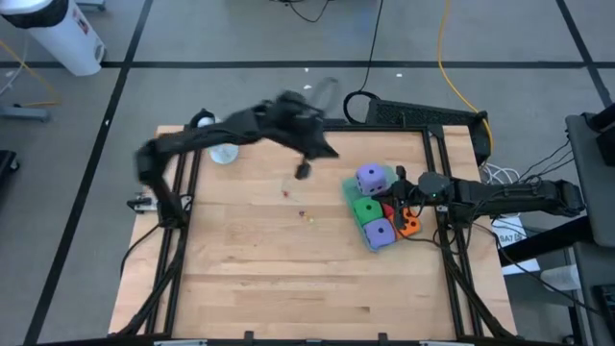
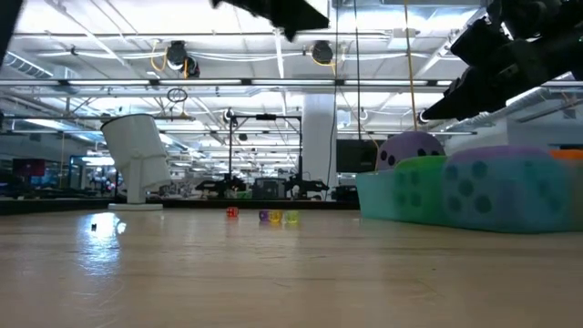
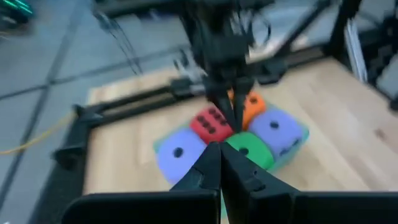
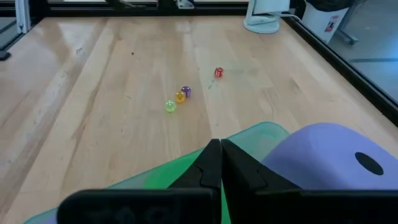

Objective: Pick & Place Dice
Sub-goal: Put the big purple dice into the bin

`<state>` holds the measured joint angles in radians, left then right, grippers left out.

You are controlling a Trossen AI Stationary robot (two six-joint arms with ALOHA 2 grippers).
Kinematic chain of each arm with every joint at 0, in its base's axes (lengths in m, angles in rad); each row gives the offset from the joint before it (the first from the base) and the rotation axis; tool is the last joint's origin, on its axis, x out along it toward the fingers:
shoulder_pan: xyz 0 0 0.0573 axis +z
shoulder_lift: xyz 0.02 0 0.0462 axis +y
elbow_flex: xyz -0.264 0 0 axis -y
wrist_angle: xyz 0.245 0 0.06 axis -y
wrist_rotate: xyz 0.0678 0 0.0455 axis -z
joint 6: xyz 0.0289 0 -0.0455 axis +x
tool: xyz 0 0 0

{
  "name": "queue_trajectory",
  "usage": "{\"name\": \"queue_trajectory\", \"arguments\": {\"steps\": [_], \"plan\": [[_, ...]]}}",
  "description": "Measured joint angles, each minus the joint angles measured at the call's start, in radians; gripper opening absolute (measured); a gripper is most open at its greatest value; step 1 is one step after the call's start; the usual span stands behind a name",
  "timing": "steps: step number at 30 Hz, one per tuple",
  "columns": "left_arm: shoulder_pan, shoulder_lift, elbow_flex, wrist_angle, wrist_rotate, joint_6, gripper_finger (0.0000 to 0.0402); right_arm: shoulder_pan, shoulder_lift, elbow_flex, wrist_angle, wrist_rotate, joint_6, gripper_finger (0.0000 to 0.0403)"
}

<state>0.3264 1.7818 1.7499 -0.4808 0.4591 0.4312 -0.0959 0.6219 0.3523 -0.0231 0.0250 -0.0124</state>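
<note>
**Dice clustered on the tray, both grippers closed and empty**

From above, the left gripper (image 1: 303,171) is hovering over bare table (image 1: 250,279), fingers together. The right gripper (image 1: 402,190) is sitting beside the dice (image 1: 373,207), which are lying packed on the green tray (image 1: 349,187). In the left wrist view, red (image 3: 211,123), orange (image 3: 250,104), green (image 3: 249,148) and two purple-blue dice are touching. In the right wrist view, closed fingers are pointing over the tray.

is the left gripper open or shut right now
Shut. In its wrist view the left gripper shows both dark fingers pressed together with nothing between them, pointing toward the dice on the green tray.
</note>
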Motion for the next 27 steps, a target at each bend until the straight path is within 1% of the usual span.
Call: {"name": "queue_trajectory", "arguments": {"steps": [3, 6, 8, 10, 11, 14, 17, 20, 24, 25, 27], "plan": [[0.05, -0.184, -0.189, 0.128, -0.011, -0.086, 0.0, 0.0, -0.002, 0.0, -0.006, 0.0, 0.003, 0.0], [0.073, -0.383, -0.401, 0.264, -0.135, -0.186, 0.0, 0.0, -0.003, 0.0, -0.004, 0.0, 0.004, 0.0], [0.07, -0.515, -0.539, 0.342, -0.228, -0.227, 0.0, 0.0, -0.003, 0.0, -0.001, 0.005, 0.001, 0.0], [0.063, -0.63, -0.678, 0.429, -0.299, -0.262, 0.0, -0.001, -0.003, 0.0, 0.02, 0.006, -0.011, 0.0], [0.063, -0.678, -0.747, 0.468, -0.316, -0.279, 0.0, -0.003, -0.003, 0.0, 0.04, 0.006, -0.024, 0.0], [0.073, -0.798, -0.942, 0.577, -0.32, -0.366, 0.0, -0.016, -0.003, 0.0, 0.122, 0.03, -0.054, 0.0], [0.084, -0.885, -1.077, 0.628, -0.296, -0.449, 0.0, -0.047, -0.002, 0.0, 0.166, 0.032, -0.074, 0.0], [0.07, -0.927, -1.187, 0.681, -0.304, -0.469, 0.0, -0.098, 0.003, 0.0, 0.183, 0.031, -0.076, 0.0], [0.045, -0.962, -1.325, 0.806, -0.415, -0.475, 0.0, -0.185, 0.033, 0.0, 0.181, 0.026, -0.069, 0.0], [0.045, -0.968, -1.356, 0.846, -0.43, -0.479, 0.0, -0.204, 0.043, 0.0, 0.181, 0.023, -0.064, 0.0], [0.045, -0.973, -1.411, 0.908, -0.434, -0.49, 0.0, -0.244, 0.068, 0.001, 0.181, -0.02, -0.054, 0.0]]}}
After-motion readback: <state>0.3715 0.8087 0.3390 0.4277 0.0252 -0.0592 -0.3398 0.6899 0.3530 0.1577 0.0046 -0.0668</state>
